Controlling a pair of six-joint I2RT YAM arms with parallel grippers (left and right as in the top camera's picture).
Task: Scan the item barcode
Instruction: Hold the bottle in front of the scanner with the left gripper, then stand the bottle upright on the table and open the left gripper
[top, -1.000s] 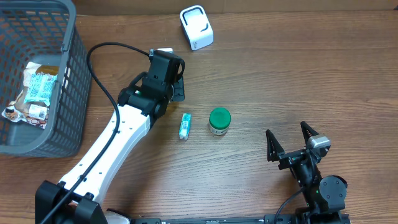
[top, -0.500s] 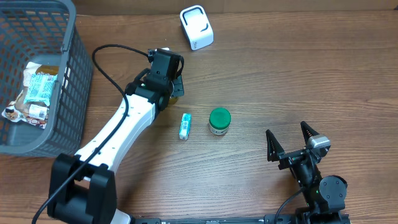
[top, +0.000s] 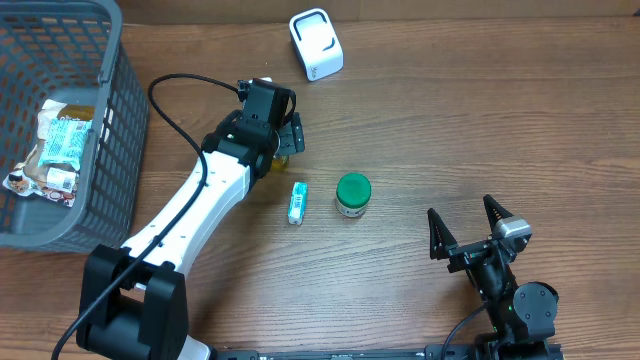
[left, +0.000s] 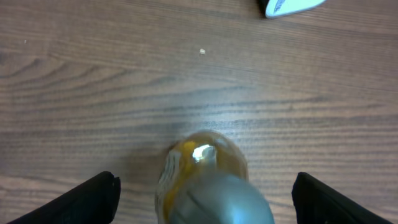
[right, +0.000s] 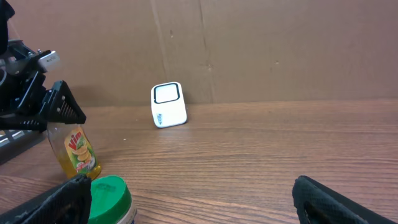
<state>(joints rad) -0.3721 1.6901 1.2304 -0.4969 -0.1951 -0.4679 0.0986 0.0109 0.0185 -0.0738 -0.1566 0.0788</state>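
Standing upright on wood-grain table (top: 480, 120): yellow plastic bottle (left: 202, 171) w/ grey top, near white box-shaped scanner (top: 316, 44) (apart from it, not touching). Hovering over bottle: left gripper (top: 284, 138), jaws gaping wide, fingers (left: 93, 196) flanking it w/o contact. Sitting by table's front edge: right gripper (top: 468, 232), jaws also gaping, gripping nothing. Lying btwn the arms: green-lidded round jar (top: 352, 194) and small blue-white tube (top: 298, 202).

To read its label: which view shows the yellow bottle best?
Right wrist view: the yellow bottle stands upright, label facing the camera. Left wrist view looks down on its cap. Overhead, the left end effector hides most of it.
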